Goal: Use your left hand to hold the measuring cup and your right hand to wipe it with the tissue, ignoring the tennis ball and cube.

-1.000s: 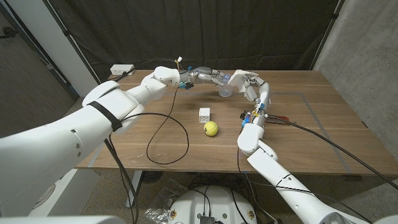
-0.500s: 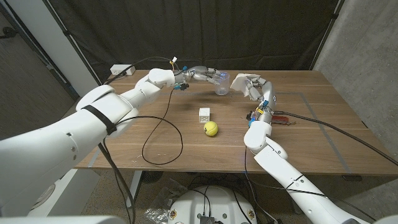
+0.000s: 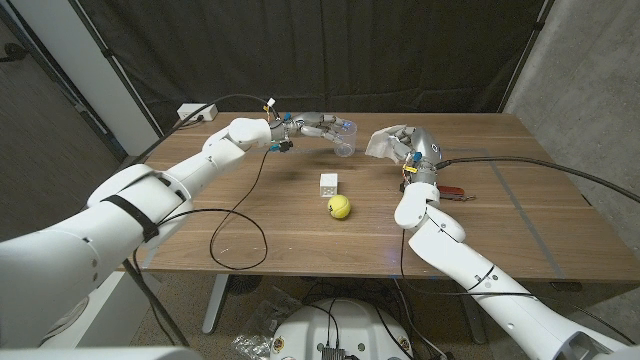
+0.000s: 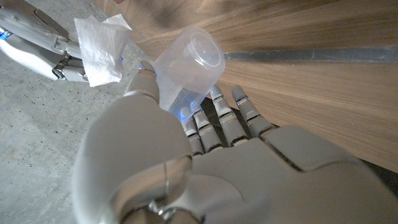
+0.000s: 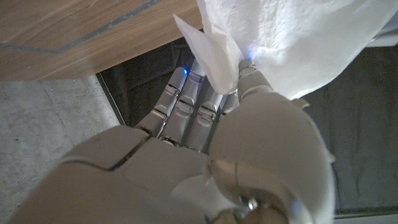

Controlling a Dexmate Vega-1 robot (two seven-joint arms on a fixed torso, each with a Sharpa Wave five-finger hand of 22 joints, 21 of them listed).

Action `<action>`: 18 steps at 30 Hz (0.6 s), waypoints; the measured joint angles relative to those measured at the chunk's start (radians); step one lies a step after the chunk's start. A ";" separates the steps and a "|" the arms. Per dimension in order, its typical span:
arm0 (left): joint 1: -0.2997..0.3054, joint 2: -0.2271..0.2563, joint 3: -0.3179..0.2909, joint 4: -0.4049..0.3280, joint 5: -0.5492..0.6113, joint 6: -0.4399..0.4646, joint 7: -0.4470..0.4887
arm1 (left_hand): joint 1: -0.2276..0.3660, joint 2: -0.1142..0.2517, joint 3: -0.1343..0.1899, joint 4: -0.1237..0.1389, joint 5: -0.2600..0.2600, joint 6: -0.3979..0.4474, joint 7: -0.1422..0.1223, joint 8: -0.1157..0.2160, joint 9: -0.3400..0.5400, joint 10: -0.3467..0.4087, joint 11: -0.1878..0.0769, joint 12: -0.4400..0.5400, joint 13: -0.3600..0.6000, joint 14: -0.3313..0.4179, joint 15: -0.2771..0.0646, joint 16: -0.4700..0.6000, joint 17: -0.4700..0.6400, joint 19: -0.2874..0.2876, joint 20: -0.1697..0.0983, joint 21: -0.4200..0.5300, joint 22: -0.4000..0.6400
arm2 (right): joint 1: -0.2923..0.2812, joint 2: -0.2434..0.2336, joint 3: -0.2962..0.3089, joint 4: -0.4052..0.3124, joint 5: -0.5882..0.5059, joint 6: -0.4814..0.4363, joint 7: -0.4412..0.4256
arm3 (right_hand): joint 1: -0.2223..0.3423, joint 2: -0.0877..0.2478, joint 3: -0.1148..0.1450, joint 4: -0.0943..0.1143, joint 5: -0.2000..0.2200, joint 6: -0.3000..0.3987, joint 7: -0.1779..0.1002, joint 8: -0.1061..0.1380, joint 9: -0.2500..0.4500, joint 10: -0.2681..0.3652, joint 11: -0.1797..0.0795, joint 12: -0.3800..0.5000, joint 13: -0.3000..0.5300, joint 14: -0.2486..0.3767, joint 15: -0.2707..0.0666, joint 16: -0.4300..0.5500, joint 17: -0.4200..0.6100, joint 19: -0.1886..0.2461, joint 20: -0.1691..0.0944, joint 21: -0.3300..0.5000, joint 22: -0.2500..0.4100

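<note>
Tennis ball (image 3: 339, 206) nearest, mid table (image 3: 520, 215); cube (image 3: 328, 184) just behind it. Left hand (image 3: 312, 125) grips measuring cup (image 3: 343, 138) above table near far edge. Right hand (image 3: 408, 145) holds tissue (image 3: 386, 141), beside cup, not touching.

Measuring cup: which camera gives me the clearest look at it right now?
The left wrist view: the clear measuring cup is close up, held in the left hand, its round end facing the camera. In the head view the cup is small and faint against the table. The right wrist view gives mainly the tissue held in the right hand.
</note>
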 measured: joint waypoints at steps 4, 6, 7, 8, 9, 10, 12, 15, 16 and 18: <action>0.024 0.025 -0.008 -0.062 0.013 0.038 0.028 | 0.000 0.000 0.000 0.000 0.007 -0.041 0.005 -0.019 0.000 -0.037 -0.001 -0.007 -0.006 -0.026 0.002 0.000 -0.010 -0.009 0.002 -0.006 0.000 | 0.065 -0.031 -0.071 -0.018 -0.015 -0.117 0.065 | -0.002 0.006 0.000 0.000 0.000 -0.003 0.003 0.000 0.000 -0.007 -0.001 0.000 0.000 -0.010 0.000 -0.009 -0.005 -0.010 -0.001 0.003 0.000; 0.033 0.035 -0.012 -0.084 0.014 0.052 0.034 | -0.018 0.003 -0.003 0.003 0.007 -0.064 0.004 -0.030 0.000 -0.057 -0.003 -0.007 -0.009 -0.037 0.002 0.000 -0.017 -0.013 0.006 -0.009 0.000 | 0.093 -0.043 -0.100 -0.022 -0.022 -0.174 0.098 | -0.003 0.008 0.000 0.000 0.000 -0.005 0.005 0.000 0.000 -0.007 -0.001 -0.005 0.000 -0.011 0.000 -0.011 -0.005 -0.014 0.003 0.005 0.000; 0.037 0.038 -0.013 -0.092 0.014 0.057 0.037 | -0.018 0.003 -0.006 0.006 0.007 -0.074 0.007 -0.036 0.000 -0.067 -0.003 -0.006 -0.011 -0.048 0.002 0.000 -0.019 -0.018 0.011 -0.009 0.000 | 0.113 -0.051 -0.122 -0.025 -0.024 -0.201 0.113 | -0.003 0.008 0.000 0.000 0.000 -0.005 0.005 0.000 0.000 -0.010 -0.004 -0.008 0.000 -0.014 0.004 -0.011 -0.005 -0.019 0.001 0.005 0.000; 0.042 0.041 -0.015 -0.103 0.014 0.062 0.038 | -0.018 0.003 -0.006 0.006 0.007 -0.086 0.007 -0.040 0.000 -0.076 -0.004 -0.007 -0.013 -0.055 0.002 0.000 -0.023 -0.026 0.011 -0.009 0.000 | 0.124 -0.054 -0.131 -0.026 -0.026 -0.229 0.131 | -0.001 0.010 0.000 0.000 0.000 -0.005 0.005 0.000 0.000 -0.011 -0.006 -0.008 0.000 -0.016 0.005 -0.011 -0.005 -0.019 0.001 0.005 0.000; 0.046 0.043 -0.016 -0.109 0.014 0.067 0.040 | -0.020 0.001 -0.006 0.006 0.007 -0.096 0.008 -0.045 0.000 -0.088 -0.003 -0.009 -0.014 -0.061 0.004 0.000 -0.025 -0.029 0.014 -0.014 0.000 | 0.140 -0.060 -0.149 -0.027 -0.027 -0.254 0.146 | -0.002 0.010 0.000 0.000 -0.001 -0.005 0.005 0.000 0.000 -0.012 -0.007 -0.008 0.000 -0.016 0.005 -0.011 -0.005 -0.019 0.001 0.006 0.000; 0.049 0.046 -0.017 -0.116 0.014 0.070 0.041 | -0.021 0.000 -0.006 0.006 0.007 -0.105 0.013 -0.050 0.000 -0.096 -0.003 -0.009 -0.014 -0.068 0.004 0.000 -0.028 -0.037 0.016 -0.017 0.000 | 0.148 -0.063 -0.156 -0.028 -0.028 -0.277 0.158 | -0.002 0.011 0.000 0.000 -0.001 -0.007 0.007 0.000 0.000 -0.012 -0.007 -0.008 0.000 -0.016 0.005 -0.016 -0.005 -0.019 0.001 0.006 -0.003; 0.057 0.052 -0.020 -0.125 0.014 0.088 0.044 | -0.024 -0.003 -0.011 0.011 0.007 -0.124 0.020 -0.059 0.000 -0.112 0.000 -0.010 -0.019 -0.082 0.004 0.000 -0.033 -0.037 0.016 -0.017 0.000 | 0.191 -0.077 -0.200 -0.030 -0.028 -0.324 0.185 | -0.003 0.014 0.000 0.000 -0.001 -0.007 0.007 0.000 0.000 -0.016 -0.003 -0.008 0.000 -0.016 0.005 -0.018 -0.005 -0.023 -0.003 0.005 -0.005; 0.067 0.058 -0.023 -0.147 0.014 0.101 0.046 | -0.033 -0.012 -0.017 0.011 0.011 -0.144 0.028 -0.069 0.000 -0.128 0.008 -0.010 -0.019 -0.099 0.004 0.000 -0.038 -0.045 0.016 -0.024 0.000 | 0.236 -0.085 -0.226 -0.031 -0.028 -0.382 0.215 | -0.004 0.015 0.000 0.000 -0.001 -0.007 0.007 0.000 0.000 -0.018 -0.001 -0.009 -0.001 -0.016 0.005 -0.022 -0.009 -0.023 -0.003 0.008 -0.005; 0.071 0.060 -0.024 -0.154 0.014 0.112 0.048 | -0.038 -0.008 -0.019 0.014 0.011 -0.149 0.032 -0.070 0.001 -0.134 0.014 -0.010 -0.020 -0.100 0.004 0.000 -0.038 -0.048 0.016 -0.024 0.000 | 0.238 -0.091 -0.247 -0.031 -0.025 -0.403 0.224 | -0.004 0.015 0.000 0.000 -0.001 -0.007 0.007 0.000 0.000 -0.018 -0.001 -0.013 -0.002 -0.016 0.005 -0.022 -0.009 -0.024 -0.001 0.011 -0.005; 0.077 0.065 -0.026 -0.165 0.014 0.124 0.051 | -0.050 -0.003 -0.022 0.017 0.011 -0.153 0.037 -0.070 0.003 -0.132 0.029 -0.007 -0.023 -0.103 0.007 0.000 -0.043 -0.048 0.016 -0.024 0.000 | 0.258 -0.096 -0.268 -0.031 -0.019 -0.435 0.238 | -0.005 0.016 0.000 0.000 -0.001 -0.007 0.007 0.000 0.000 -0.018 -0.001 -0.014 -0.004 -0.023 0.002 -0.027 -0.009 -0.026 0.001 0.011 -0.005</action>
